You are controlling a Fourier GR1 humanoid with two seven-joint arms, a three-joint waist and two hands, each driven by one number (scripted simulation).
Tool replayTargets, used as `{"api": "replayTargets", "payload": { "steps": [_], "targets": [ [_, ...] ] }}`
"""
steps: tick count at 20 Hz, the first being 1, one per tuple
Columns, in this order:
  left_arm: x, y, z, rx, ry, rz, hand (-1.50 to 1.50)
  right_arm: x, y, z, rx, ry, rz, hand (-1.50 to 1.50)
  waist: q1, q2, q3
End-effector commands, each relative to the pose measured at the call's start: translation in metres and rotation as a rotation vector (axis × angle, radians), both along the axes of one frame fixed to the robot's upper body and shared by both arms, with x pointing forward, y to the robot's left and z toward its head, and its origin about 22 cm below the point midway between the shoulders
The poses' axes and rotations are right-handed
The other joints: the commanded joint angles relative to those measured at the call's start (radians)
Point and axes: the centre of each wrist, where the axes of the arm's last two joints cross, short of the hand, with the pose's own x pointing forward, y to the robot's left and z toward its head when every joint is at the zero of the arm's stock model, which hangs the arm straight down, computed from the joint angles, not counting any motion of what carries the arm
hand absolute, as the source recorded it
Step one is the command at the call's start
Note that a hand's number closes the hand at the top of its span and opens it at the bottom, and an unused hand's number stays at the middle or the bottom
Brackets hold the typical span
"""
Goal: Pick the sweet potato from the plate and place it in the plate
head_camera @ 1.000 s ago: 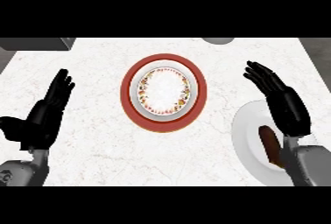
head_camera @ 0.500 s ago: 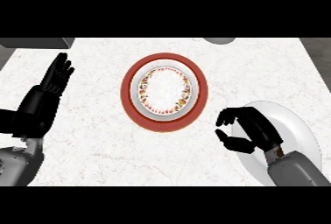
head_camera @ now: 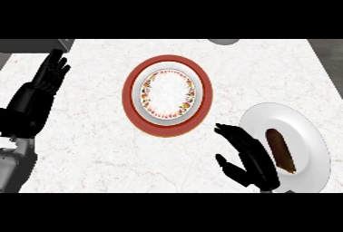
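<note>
On the white plate (head_camera: 315, 136) at the right of the counter (head_camera: 94, 136) lies the sweet potato (head_camera: 280, 150), a long dark-brown root with a paler orange tip toward the near edge, stretched roughly front to back across the dish. Just left of it, the right hand (head_camera: 249, 158) overlaps the plate's left rim, its fingers spread and only slightly bent, the thumb held apart below; it holds nothing and does not seem to touch the root yet. Far off at the left edge the left hand (head_camera: 41, 88) rests open, fingers straight and pointing away from the robot. Between them sits the red-rimmed plate (head_camera: 204, 95), with a patterned ring around a white middle and nothing on it, which I take to be where the root should go. As for handling, a sweet potato is probably stiff and fairly dense for its size, so it should not bend or crush under the fingers, though its rounded, tapering body could roll on the smooth dish or slide out of a pinch taken near an end. The safest hold looks to be across the thick middle, fingers on one long side and thumb on the other, closing from the side where the hand now is. Both plates may skid on the counter if nudged, so the approach should stay clear of the rim.
</note>
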Motion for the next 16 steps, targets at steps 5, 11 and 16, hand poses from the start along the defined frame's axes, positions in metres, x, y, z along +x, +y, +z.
{"api": "replayTargets", "payload": {
  "steps": [5, 11, 16],
  "targets": [
    [-0.003, 0.016, -0.015, 0.0, 0.01, 0.013, 0.0, -0.004, 0.026, 0.064, -0.274, -0.094, -0.106, -1.5, -0.014, -0.002, 0.0],
    [-0.004, 0.005, -0.007, 0.001, 0.019, 0.008, 0.0, 0.005, 0.014, 0.084, -0.675, 0.134, -0.297, -1.5, -0.014, -0.009, -0.002],
    [-0.003, 0.0, -0.003, 0.014, 0.007, -0.013, 0.0, 0.008, 0.037, 0.096, -0.909, 0.373, -0.366, -1.5, 0.002, -0.002, 0.0]
  ]
}}
